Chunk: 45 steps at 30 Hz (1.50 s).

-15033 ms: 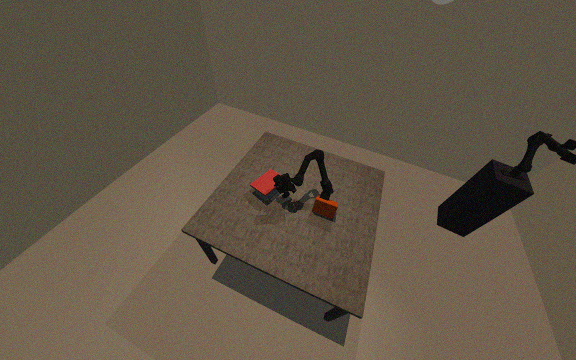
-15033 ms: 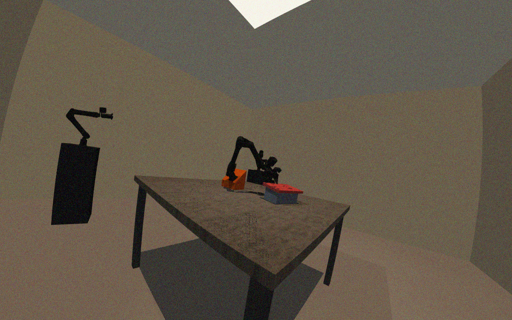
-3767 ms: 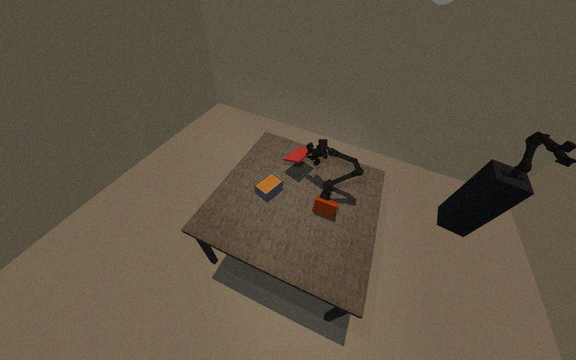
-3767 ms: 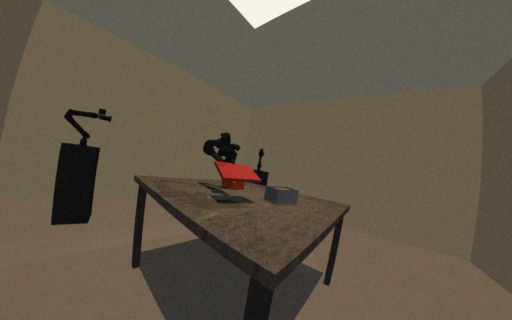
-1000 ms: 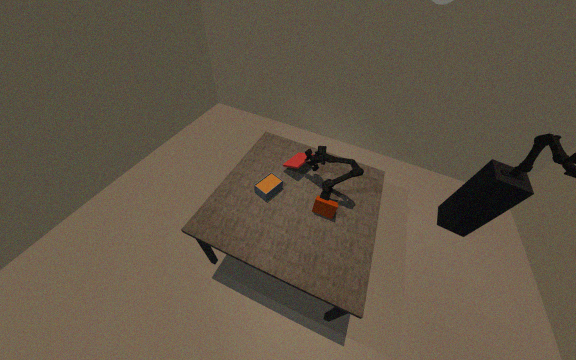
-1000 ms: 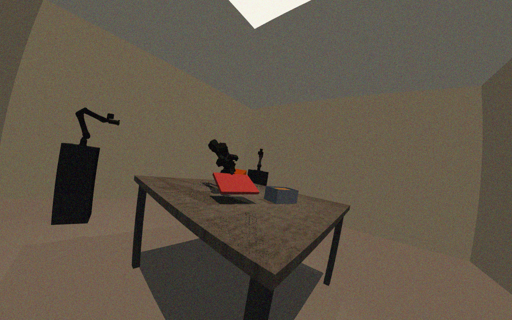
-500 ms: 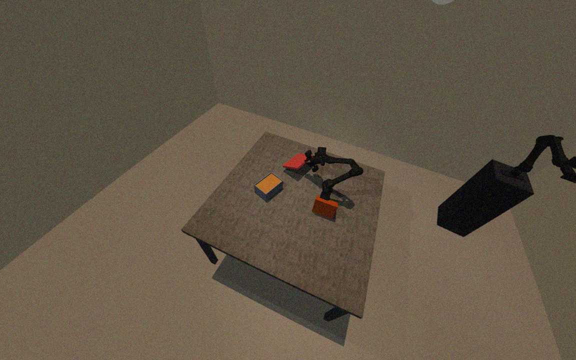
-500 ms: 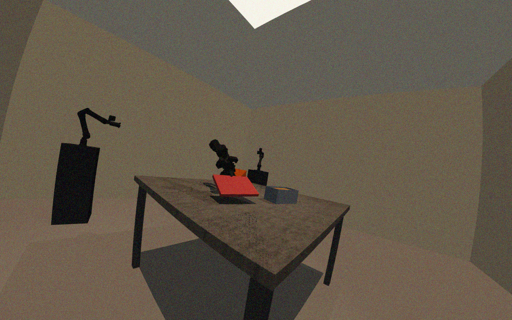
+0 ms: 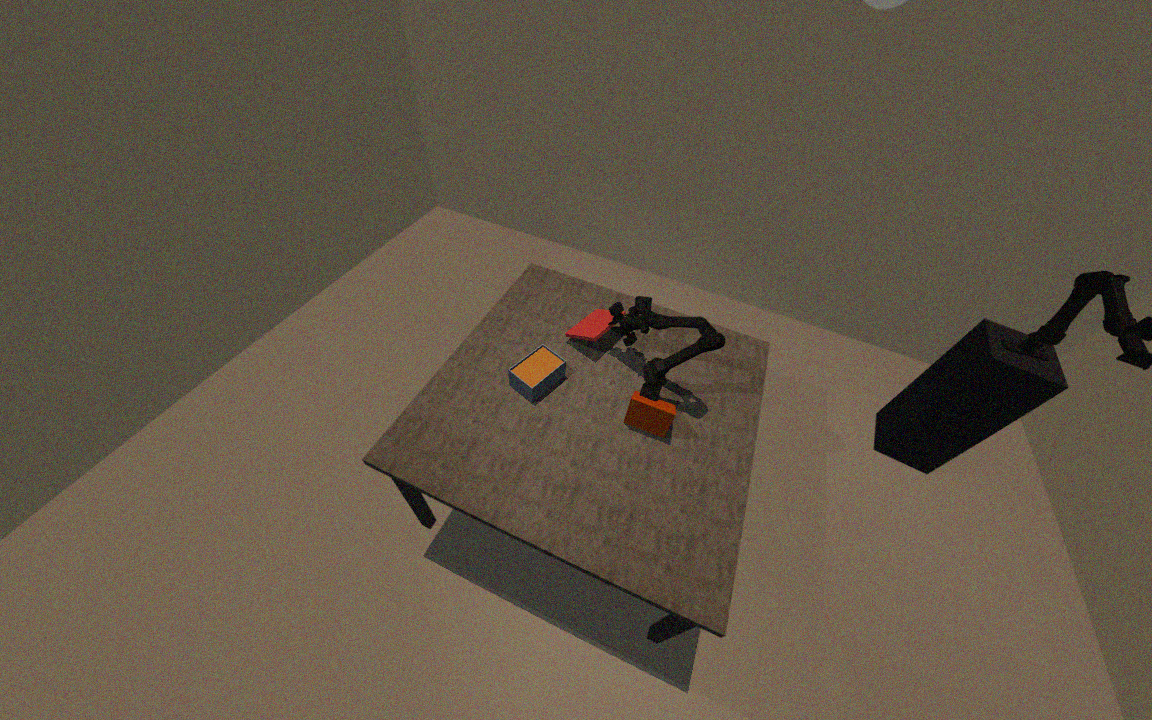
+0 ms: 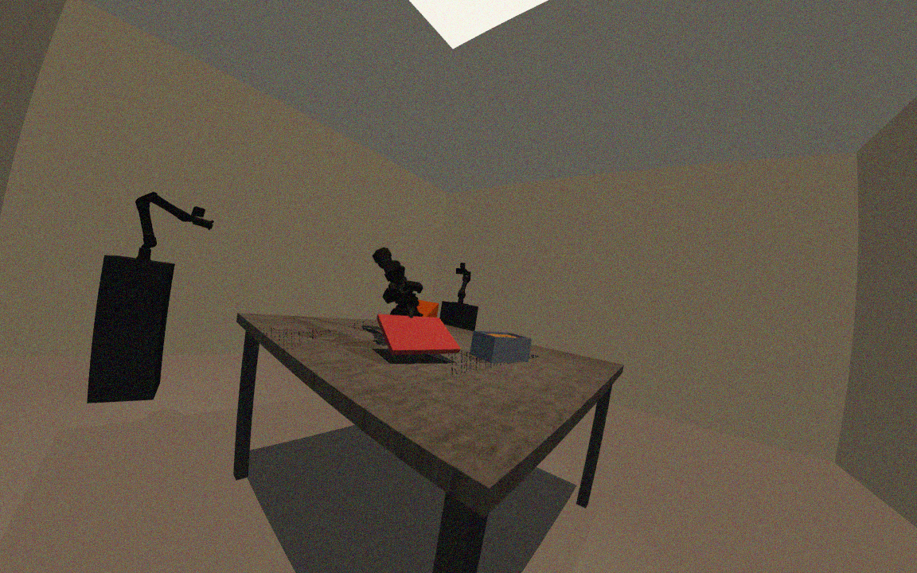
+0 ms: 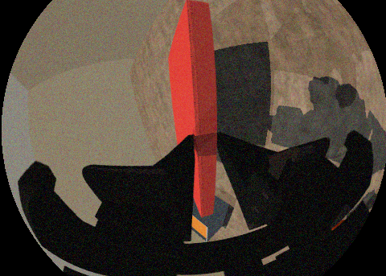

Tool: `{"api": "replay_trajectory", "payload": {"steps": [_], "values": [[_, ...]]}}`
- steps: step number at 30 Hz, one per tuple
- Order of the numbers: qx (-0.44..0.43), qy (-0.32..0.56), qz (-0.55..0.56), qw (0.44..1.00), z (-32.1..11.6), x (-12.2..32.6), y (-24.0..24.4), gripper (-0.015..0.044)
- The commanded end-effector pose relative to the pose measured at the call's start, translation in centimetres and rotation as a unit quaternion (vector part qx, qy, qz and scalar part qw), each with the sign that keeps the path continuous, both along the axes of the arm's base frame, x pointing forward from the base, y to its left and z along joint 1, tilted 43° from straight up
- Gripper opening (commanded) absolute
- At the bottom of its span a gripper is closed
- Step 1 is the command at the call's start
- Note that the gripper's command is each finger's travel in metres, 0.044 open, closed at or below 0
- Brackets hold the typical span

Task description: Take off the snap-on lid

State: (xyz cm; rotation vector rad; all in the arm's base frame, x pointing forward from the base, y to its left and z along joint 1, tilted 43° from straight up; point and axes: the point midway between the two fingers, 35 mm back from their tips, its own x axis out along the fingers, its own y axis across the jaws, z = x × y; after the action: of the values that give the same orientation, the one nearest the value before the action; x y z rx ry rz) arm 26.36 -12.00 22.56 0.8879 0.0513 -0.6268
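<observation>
Above the box (image 9: pixel 522 386) (image 10: pixel 501 348) (image 11: pixel 219 215) there is open air for a hand to pass, and a gap separates it from the tilted red lid (image 9: pixel 589 325) (image 10: pixel 419 335) (image 11: pixel 204 71), which blocks one side. Well apart from the box, the bent arm (image 9: pixel 687 355) (image 10: pixel 391 270) and orange block (image 9: pixel 649 416) (image 10: pixel 429 308) obstruct another side.
</observation>
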Motion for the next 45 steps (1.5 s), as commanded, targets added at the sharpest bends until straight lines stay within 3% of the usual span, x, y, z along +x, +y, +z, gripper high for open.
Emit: {"api": "replay_trajectory", "payload": {"steps": [1,45], "values": [[-0.002,-0.002,0.006,1.000,-0.1,0.2,0.0,0.0000],[-0.003,-0.002,0.006,1.000,-2.6,0.6,-2.4,0.0000]]}}
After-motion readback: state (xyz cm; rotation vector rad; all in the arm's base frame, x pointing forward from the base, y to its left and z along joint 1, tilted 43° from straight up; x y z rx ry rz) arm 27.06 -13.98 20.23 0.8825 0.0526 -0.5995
